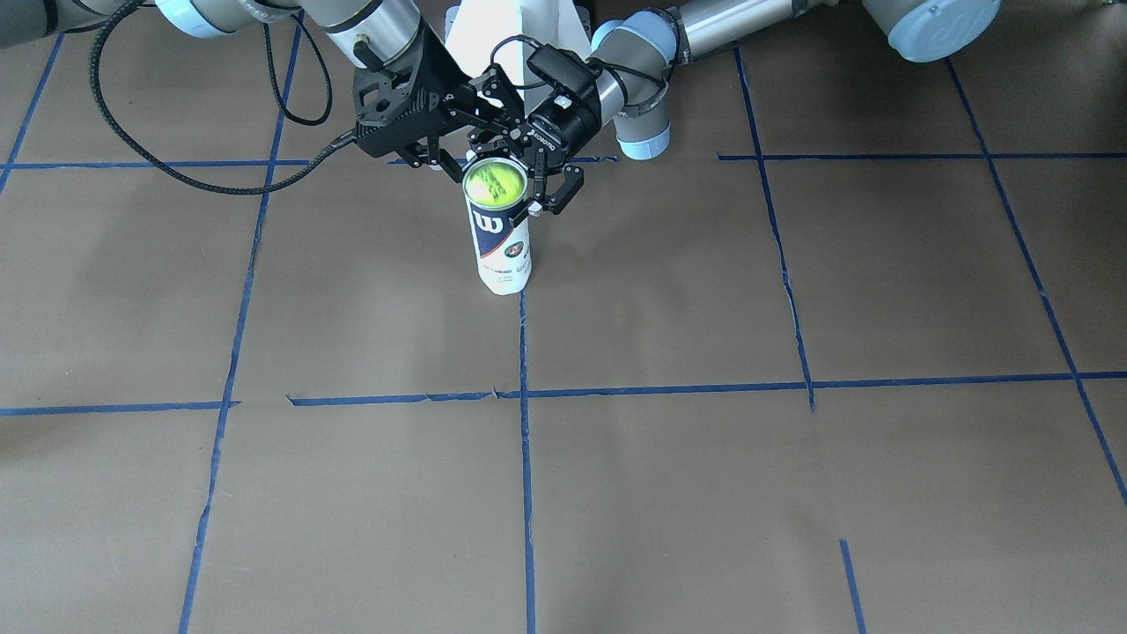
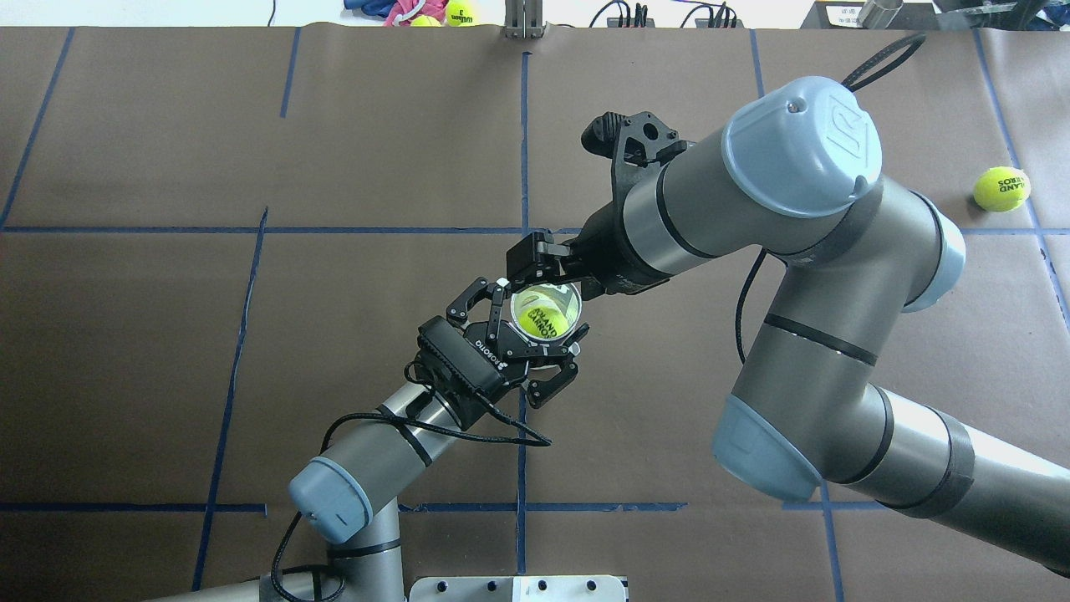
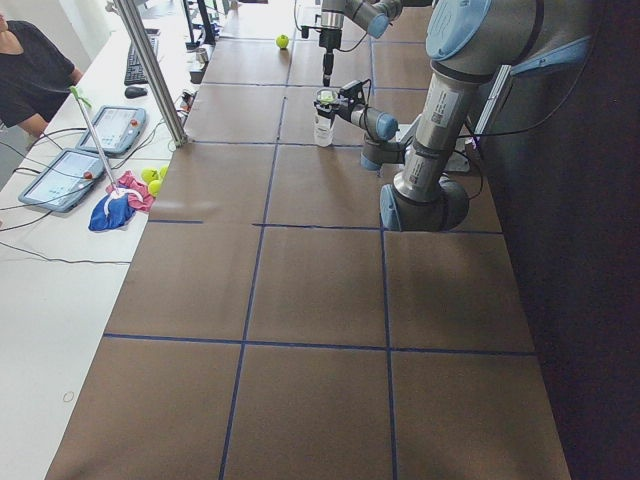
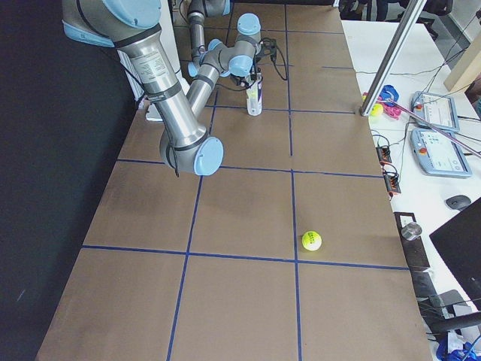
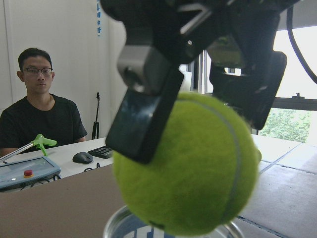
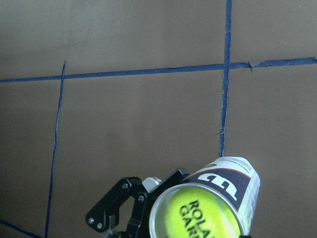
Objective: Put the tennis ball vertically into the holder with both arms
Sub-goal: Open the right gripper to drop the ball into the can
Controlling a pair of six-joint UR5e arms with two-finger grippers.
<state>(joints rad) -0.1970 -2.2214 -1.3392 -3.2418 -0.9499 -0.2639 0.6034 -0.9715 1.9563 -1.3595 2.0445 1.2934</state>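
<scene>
- Lettering first: the tennis ball (image 2: 543,318) reads "ROLAND GARROS" in dark print. The holder (image 1: 502,251) has a white "W" on its navy band, and we can't make out the smaller print below it.
- "ROBOTIQ" is printed on the left gripper (image 2: 541,318). Its fingers (image 2: 577,339) are spread wide around the holder just under the rim, and they aren't pressed to its wall.
- Right gripper (image 5: 198,124) comes in from above. Its fingers (image 5: 141,121) are opening around the ball, which sits right at the holder's mouth with its underside dipping past the rim.
- Holder stands upright on the counter (image 1: 792,493), which is brown paper marked off with blue tape lines (image 1: 526,493). It's right on one of the lines.
- A spare ball (image 2: 1001,188) lies well off near the right-hand edge, lettering only partly readable.
- Room: an operator (image 5: 42,111) in a black shirt and glasses sits at a white side desk with a keyboard (image 5: 102,152) and mouse (image 5: 82,157).
- Lots of open counter on every side of the holder except the robot's, where both arms crowd in.
</scene>
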